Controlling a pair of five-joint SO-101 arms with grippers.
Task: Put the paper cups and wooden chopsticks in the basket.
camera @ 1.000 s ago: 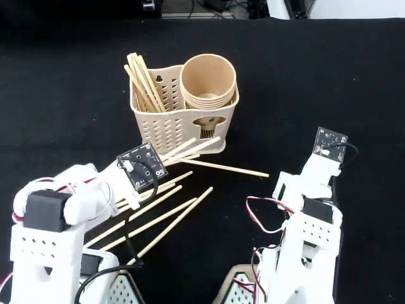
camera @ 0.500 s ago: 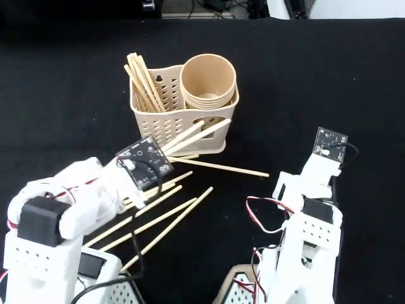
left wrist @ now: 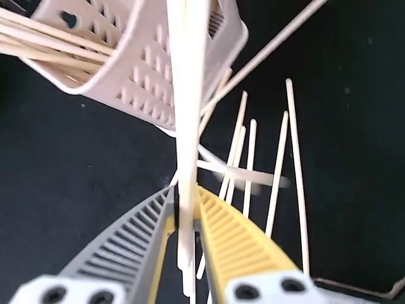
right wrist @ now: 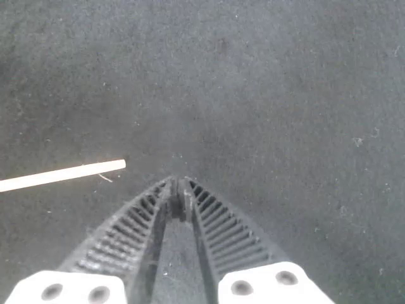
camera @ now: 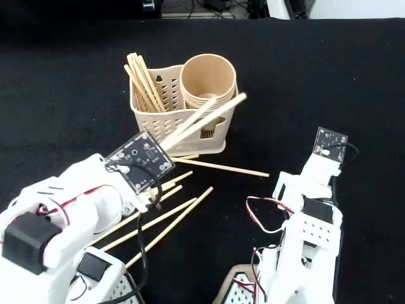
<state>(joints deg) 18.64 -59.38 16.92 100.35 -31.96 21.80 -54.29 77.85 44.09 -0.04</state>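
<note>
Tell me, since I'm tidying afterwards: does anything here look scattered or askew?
Yes. Several loose chopsticks lie scattered on the black table in front of the basket, pointing different ways. The left gripper holds a bundle of chopsticks slanted across the basket's front, not inside.

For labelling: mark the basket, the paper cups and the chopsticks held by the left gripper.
basket (camera: 157, 126), high view, front wall.
paper cups (camera: 207, 75), high view, inside the top cup.
held chopsticks (left wrist: 188, 95), left wrist view, mid-shaft.

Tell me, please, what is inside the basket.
The basket holds nested paper cups in one compartment and a bundle of wooden chopsticks in the other. Its walls hide their lower ends.
</note>
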